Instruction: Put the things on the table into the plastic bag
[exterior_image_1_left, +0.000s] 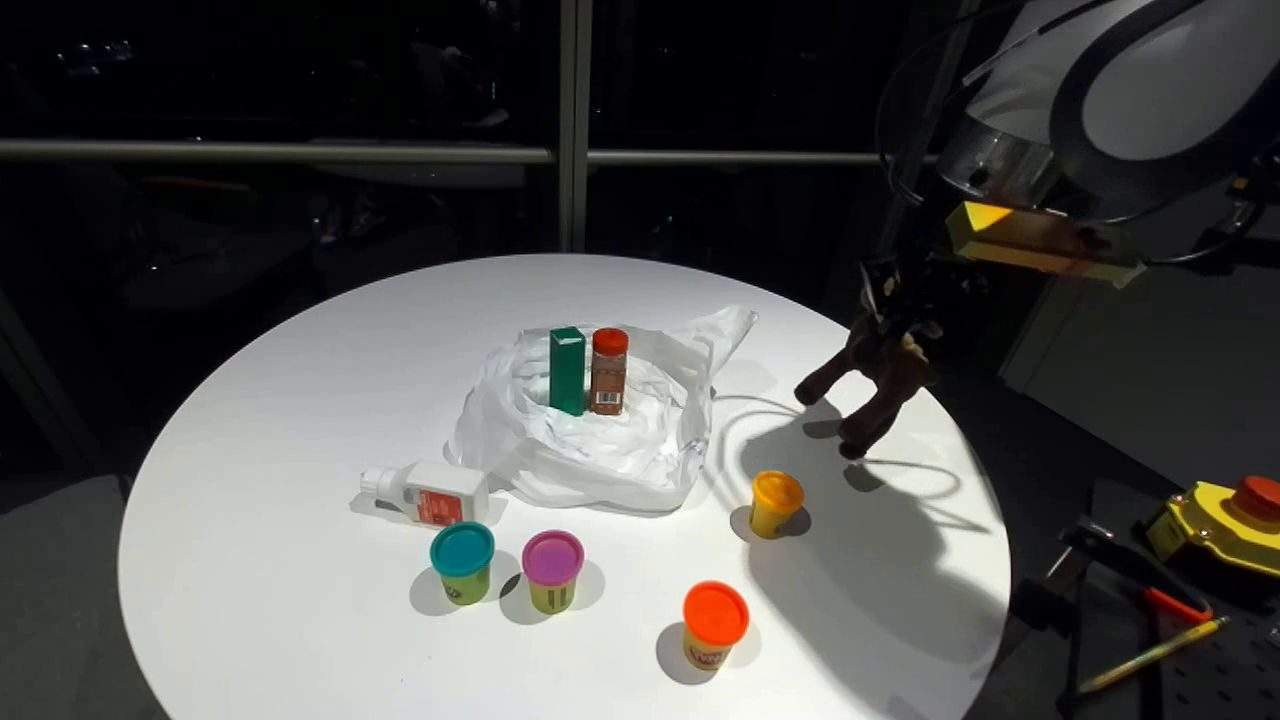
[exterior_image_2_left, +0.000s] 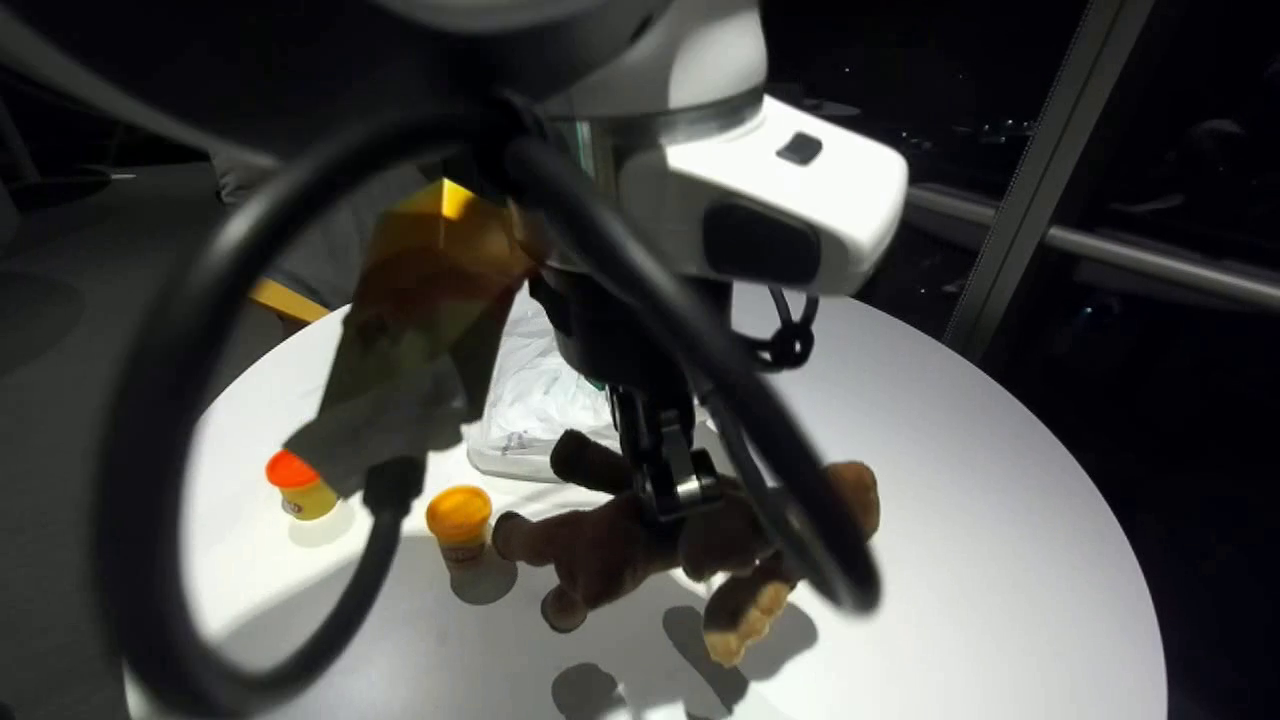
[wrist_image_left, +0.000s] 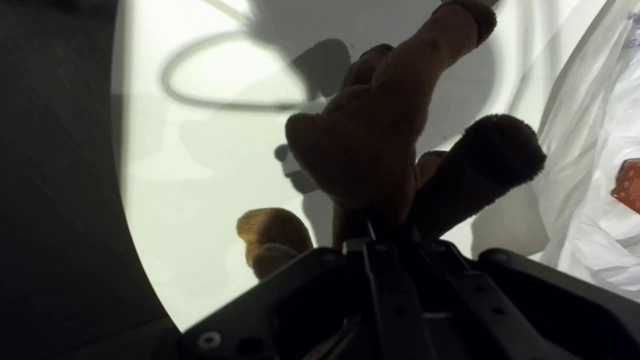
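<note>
At the bottom of the wrist view, the gripper (wrist_image_left: 392, 236) pinches the brown toy figure (wrist_image_left: 370, 140), its jaws close together around the middle, with limbs jutting out ahead and to both sides. In an exterior view the figure hangs right of centre, clear of the table (exterior_image_1_left: 280, 400), right of the plastic bag (exterior_image_1_left: 590, 487).

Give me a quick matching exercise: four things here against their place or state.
Things
1. brown plush toy
2. green box
3. white bottle
4. teal-lidded tub

Places and states
A. lying on its side
B. standing beside the purple-lidded tub
C. held by the gripper above the table
D. upright, plastic bag around it

Pairs: 1-C; 2-D; 3-A; 4-B
</note>
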